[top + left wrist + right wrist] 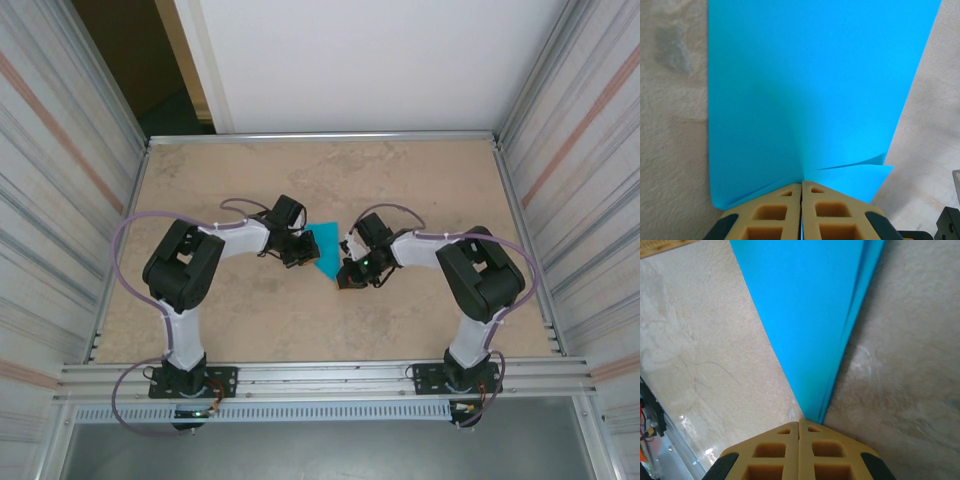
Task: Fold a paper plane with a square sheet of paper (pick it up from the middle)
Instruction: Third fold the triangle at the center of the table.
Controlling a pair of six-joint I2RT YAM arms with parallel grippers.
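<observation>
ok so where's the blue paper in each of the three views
top external: turquoise-blue folded paper, mid-table between left claw and right claw.
left wrist: wide across the upper middle, near edge pinched in the shut left claw.
right wrist: tapers from top centre down to the shut right claw.
shared landmark: mottled beige tabletop around it.

Paper: your turquoise paper [325, 248] sits mid-table as a triangle, wide at the far side and narrowing to a point toward the arm bases.
Left gripper: your left gripper [304, 252] meets the paper's left edge.
Right gripper: your right gripper [343, 272] meets the paper at its near point, on the right side.
Arms: both elbows bend outward, and a lilac cable [125, 240] loops beside the left one.
Table: you have a tan, mottled table [420, 180] framed by metal rails.
</observation>
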